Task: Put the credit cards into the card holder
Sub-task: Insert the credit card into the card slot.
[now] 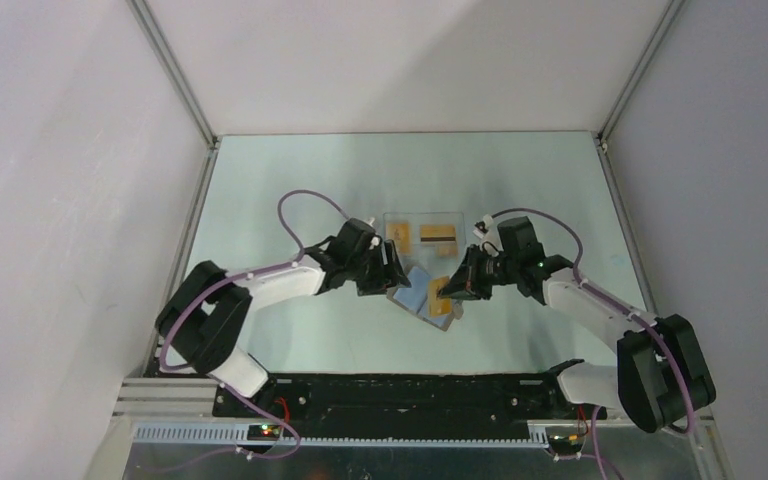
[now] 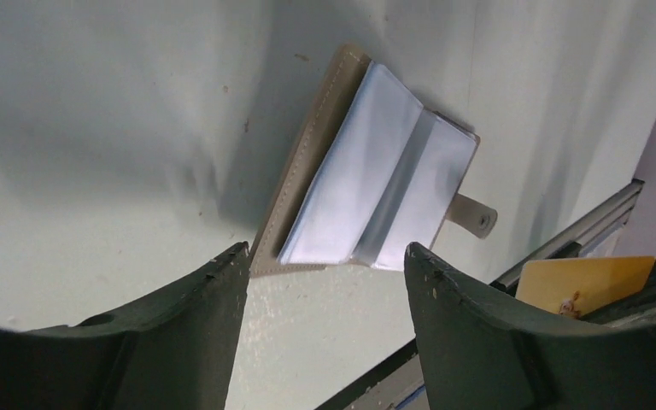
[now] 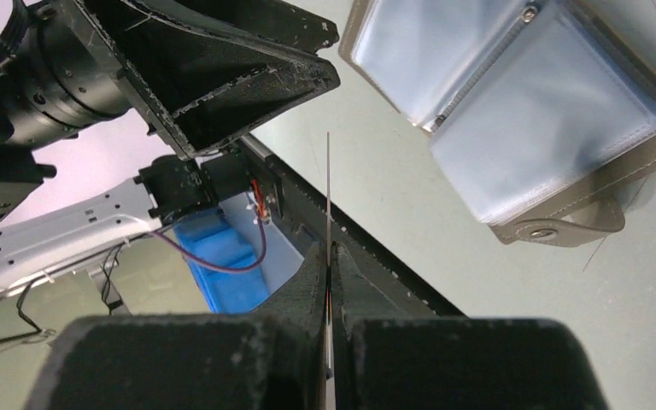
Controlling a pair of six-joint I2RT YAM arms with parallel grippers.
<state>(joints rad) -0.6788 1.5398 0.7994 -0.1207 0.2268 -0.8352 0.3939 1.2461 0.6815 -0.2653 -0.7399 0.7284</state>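
- Fingers of my left gripper [image 2: 326, 252] stood wide apart and held nothing. Both dark tips pointed down at the table [image 2: 94, 154].
- Just past those tips lay the card holder [image 2: 367, 171], flat on the table and folded open. Its clear sleeves faced up inside a taupe stitched cover, and a snap tab [image 2: 476, 215] stuck out from one side.
- The holder's near edge showed between my left fingertips. I could not tell whether they touched it.
- My right gripper [image 3: 331, 256] was clamped tight on one credit card [image 3: 328, 188]. The card stood out past the fingertips and showed edge-on as a thin line in the right wrist view. In the left wrist view it showed an orange-gold face.
- That card hung above the right-hand part of the holder, apart from the sleeves and in none of them.
- The two grippers faced each other across the holder, the left at its left side and the right at its right.
- Beyond the holder, farther from my bases, sat a clear plastic box [image 1: 422, 218]. Other credit cards [image 1: 438, 237] lay in it, one with a dark stripe.
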